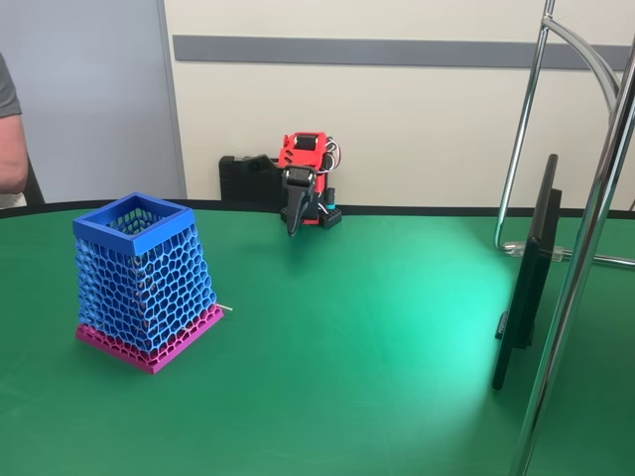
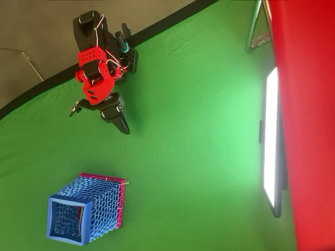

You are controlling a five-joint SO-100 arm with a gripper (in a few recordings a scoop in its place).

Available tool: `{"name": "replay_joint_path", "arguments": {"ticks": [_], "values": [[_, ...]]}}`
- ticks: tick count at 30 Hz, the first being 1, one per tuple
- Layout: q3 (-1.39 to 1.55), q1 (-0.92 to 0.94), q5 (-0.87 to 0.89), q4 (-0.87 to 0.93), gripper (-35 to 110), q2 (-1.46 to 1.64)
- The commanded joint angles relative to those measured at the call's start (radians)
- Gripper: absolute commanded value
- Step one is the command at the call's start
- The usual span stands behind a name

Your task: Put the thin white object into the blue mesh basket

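The blue mesh basket [image 1: 147,281] stands nearest on the green table [image 1: 347,337], the thin white object [image 2: 78,226] lying inside it (a pale tip pokes out at the base). Well behind, the gripper [image 1: 292,226] hangs pointing down, fingers together, holding nothing.

We see the blue mesh basket [image 1: 145,283] upright on its magenta base, the thin white object [image 1: 227,308] poking out at its foot.
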Motion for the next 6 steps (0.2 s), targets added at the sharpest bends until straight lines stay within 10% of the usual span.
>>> {"name": "replay_joint_path", "arguments": {"ticks": [1,6], "values": [[0.008,-0.008,-0.006,0.005,1,0.012],[0.008,-0.008,-0.009,0.006,1,0.012]]}}
